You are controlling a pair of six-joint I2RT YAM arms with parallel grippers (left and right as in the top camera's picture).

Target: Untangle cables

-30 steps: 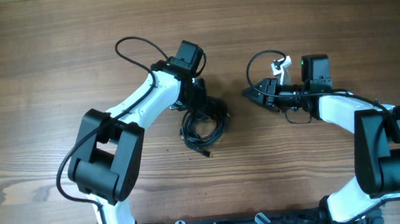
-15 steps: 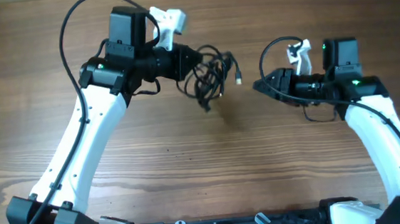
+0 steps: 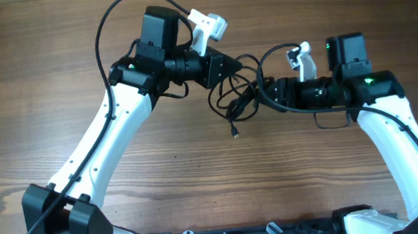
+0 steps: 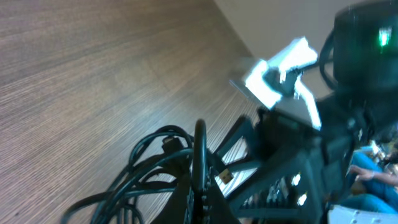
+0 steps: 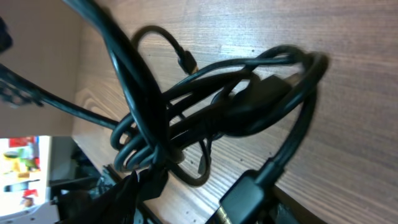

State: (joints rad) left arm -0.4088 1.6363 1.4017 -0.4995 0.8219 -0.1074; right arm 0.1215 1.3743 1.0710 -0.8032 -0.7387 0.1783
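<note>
Overhead, the tangled black cables (image 3: pixel 237 94) bunch between both sets of fingertips over the wooden table (image 3: pixel 41 70). The left gripper (image 3: pixel 225 69) has its fingers clenched on the cables. The right gripper (image 3: pixel 267 96) reaches the bundle's opposite side, but its grip is unclear.

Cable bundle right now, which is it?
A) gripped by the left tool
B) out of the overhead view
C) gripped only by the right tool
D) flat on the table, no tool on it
A: the left tool is shut on the cable bundle, its loops hang from that tool, and the right tool sits just beside them.
</note>
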